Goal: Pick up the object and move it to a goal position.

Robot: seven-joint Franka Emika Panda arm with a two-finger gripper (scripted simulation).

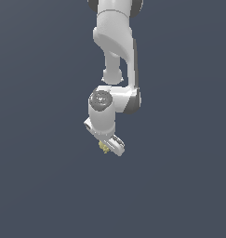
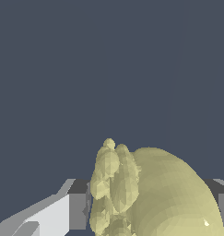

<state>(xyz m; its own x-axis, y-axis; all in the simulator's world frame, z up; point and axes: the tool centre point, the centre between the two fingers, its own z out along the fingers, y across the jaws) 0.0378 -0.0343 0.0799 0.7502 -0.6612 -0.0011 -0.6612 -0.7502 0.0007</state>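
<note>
- Claw [image 1: 106,148]: pinches the object [image 1: 104,147], a lumpy yellow-olive blob seated between its fingers beneath the white wrist.
- Wrist view: the object [image 2: 132,193] fills the space between the grey fingers [image 2: 79,209].
- Carry advice: keep grip pressure constant and move smoothly; no goal marker visible.

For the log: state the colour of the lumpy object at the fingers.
Pale yellow-olive, plain with no pattern; the object shows best in the wrist view.
</note>
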